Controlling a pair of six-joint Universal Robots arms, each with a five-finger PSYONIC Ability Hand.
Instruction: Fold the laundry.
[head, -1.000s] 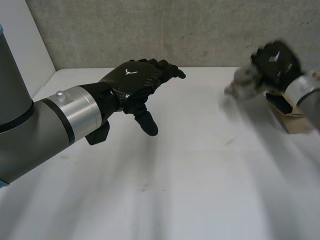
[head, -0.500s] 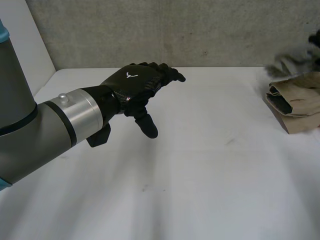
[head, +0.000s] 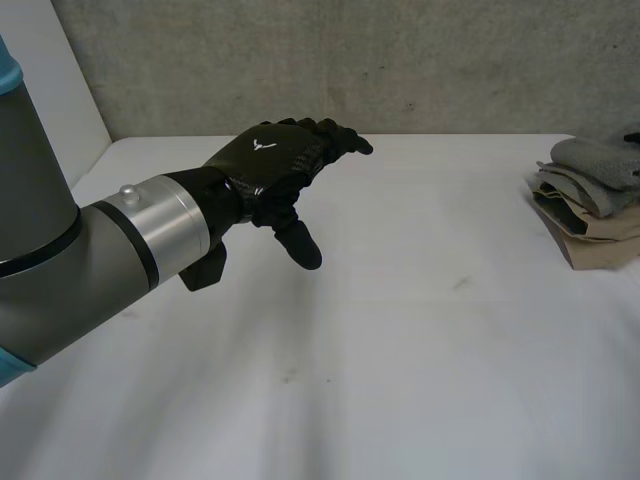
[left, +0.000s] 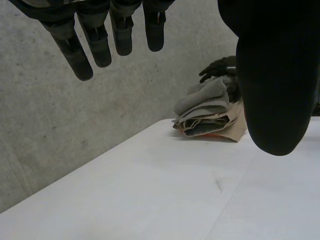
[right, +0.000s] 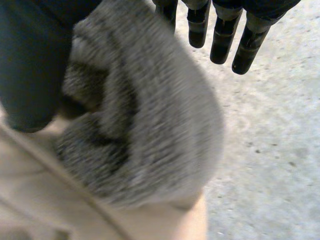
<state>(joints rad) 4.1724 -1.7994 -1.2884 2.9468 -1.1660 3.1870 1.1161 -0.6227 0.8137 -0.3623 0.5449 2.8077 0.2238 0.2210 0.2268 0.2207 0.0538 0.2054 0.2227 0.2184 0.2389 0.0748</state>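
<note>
On the white tabletop (head: 420, 340) the left hand (head: 275, 160) hovers open and empty; the straight-fingered right hand (right: 222, 40) grips nothing above the grey cloth (head: 600, 160) topping the right-side stack (head: 595, 235): placing seems done, withdrawal next.

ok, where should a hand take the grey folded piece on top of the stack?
Likely the rounded fold of the grey cloth, which faces the bare middle of the table. Come in from that side, thumb under the fold, fingers on top: it lies flat on the beige stack, and the right hand hangs open above it.
</note>
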